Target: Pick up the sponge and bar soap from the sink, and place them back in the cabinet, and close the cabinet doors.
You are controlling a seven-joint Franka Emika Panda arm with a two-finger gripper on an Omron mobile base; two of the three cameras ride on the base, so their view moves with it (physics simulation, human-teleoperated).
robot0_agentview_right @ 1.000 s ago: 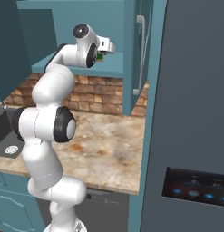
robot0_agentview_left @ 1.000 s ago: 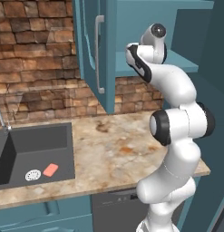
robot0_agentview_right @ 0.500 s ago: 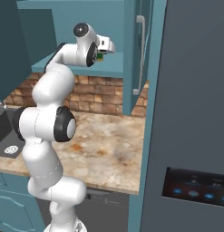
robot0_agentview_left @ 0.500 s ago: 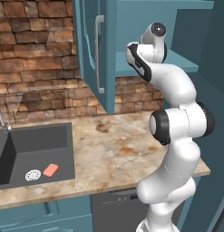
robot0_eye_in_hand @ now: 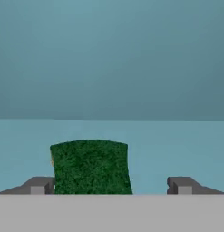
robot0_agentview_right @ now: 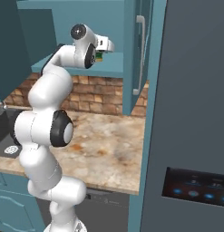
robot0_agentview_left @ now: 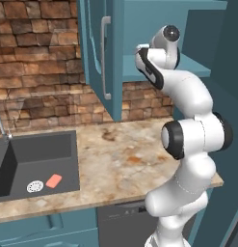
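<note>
While the salmon-pink bar soap [robot0_agentview_left: 54,180] lies beside the white drain in the sink [robot0_agentview_left: 41,152], the sponge [robot0_eye_in_hand: 90,166], dark green face showing, rests on the cabinet [robot0_eye_in_hand: 177,136] shelf between open fingers [robot0_eye_in_hand: 37,185].

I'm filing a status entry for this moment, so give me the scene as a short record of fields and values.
sponge: green face toward the camera, resting on the cabinet shelf, beside the left fingertip, clear of the right one
hand: open, reaching into the cabinet
bar soap: in the sink, next to the white drain
cabinet doors: open
counter: speckled stone
</note>
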